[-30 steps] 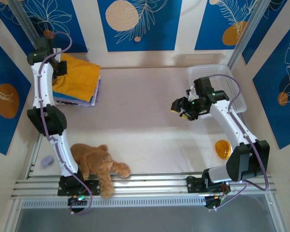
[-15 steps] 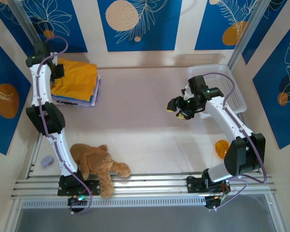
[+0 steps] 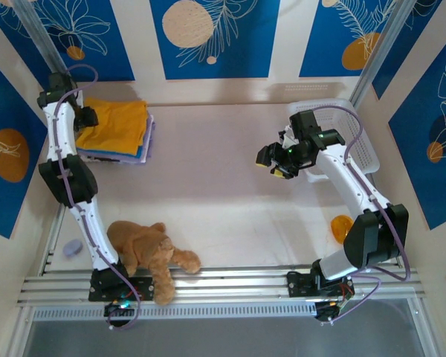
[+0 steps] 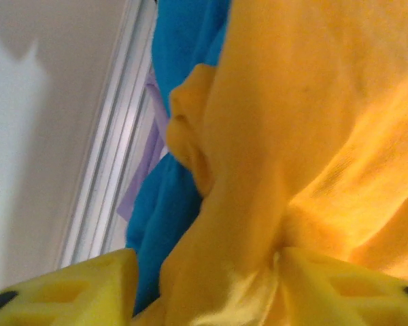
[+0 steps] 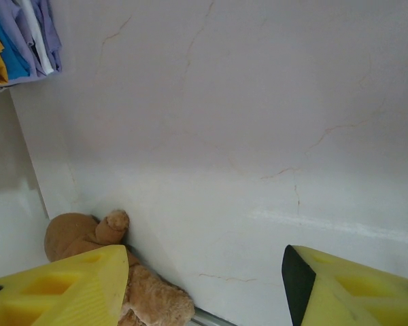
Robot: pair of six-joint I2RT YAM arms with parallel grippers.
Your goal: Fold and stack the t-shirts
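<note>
Several folded t-shirts are stacked at the back left. The mustard-orange t-shirt (image 3: 123,123) lies on top, with the blue t-shirt (image 3: 110,155), a white t-shirt and the lilac t-shirt (image 3: 148,140) under it. My left gripper (image 3: 86,119) is at the stack's left edge. In the left wrist view, my left gripper (image 4: 207,292) is open, its yellow fingers wide apart, and a loose fold of the orange t-shirt (image 4: 313,102) lies between them. Blue t-shirt (image 4: 183,41) and lilac t-shirt (image 4: 146,170) edges show beside it. My right gripper (image 3: 273,162) hovers over the bare table right of centre. It (image 5: 205,285) is open and holds nothing.
A brown teddy (image 3: 145,249) lies at the near left by the rail, also visible past my right fingers as the teddy (image 5: 75,234). A white basket (image 3: 357,126) stands at the back right. An orange cup (image 3: 342,227) sits near the right arm, and a small purple object (image 3: 73,247) near the left edge.
My left gripper has opened and let go of the orange t-shirt, which has settled flatter on the stack. My right gripper has drifted slightly to the left.
</note>
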